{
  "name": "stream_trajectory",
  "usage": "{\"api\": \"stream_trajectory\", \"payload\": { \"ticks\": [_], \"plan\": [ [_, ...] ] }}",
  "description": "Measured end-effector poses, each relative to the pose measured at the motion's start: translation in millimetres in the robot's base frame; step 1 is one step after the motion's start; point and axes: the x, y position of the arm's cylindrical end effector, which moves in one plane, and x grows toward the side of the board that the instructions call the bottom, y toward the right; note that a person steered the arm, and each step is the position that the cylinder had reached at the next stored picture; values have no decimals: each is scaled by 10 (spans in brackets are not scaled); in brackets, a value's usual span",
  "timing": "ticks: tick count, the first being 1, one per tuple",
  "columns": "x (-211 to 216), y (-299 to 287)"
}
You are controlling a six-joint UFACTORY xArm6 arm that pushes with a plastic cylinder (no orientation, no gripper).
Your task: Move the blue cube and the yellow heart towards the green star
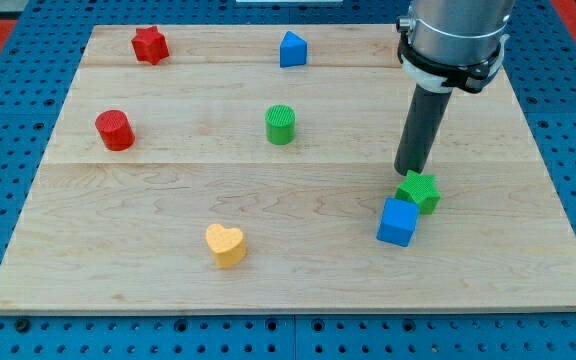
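Tip (409,173) stood on the board toward the right edge, just above the green star (420,190) in the view, touching or nearly so; contact could not be confirmed. No jaws fitted: plain rod, nothing held.

Blue cube (398,221) lay directly below-left of the star, touching it or just beside it. First half of task judged done.

Yellow heart (226,244) lay near the bottom edge, left of centre, well apart from the star. Second half judged outstanding: heart to be pushed rightward along the bottom edge.

Elsewhere: green cylinder (280,124) at mid-board, blue block (292,49) at the top edge, red star (150,44) near the top-left corner, red cylinder (115,130) near the left edge. None obstructed the heart's path.
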Motion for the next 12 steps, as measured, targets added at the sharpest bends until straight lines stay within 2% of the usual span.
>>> {"api": "stream_trajectory", "payload": {
  "ticks": [1, 2, 3, 4, 5, 6, 8, 9, 10, 11, 12],
  "plan": [
    [223, 48],
    [237, 20],
    [270, -519],
    [501, -866],
    [991, -675],
    [1178, -429],
    [896, -442],
    [1023, -532],
    [1462, -764],
    [1526, -1857],
    [1213, -2522]
  ]
}}
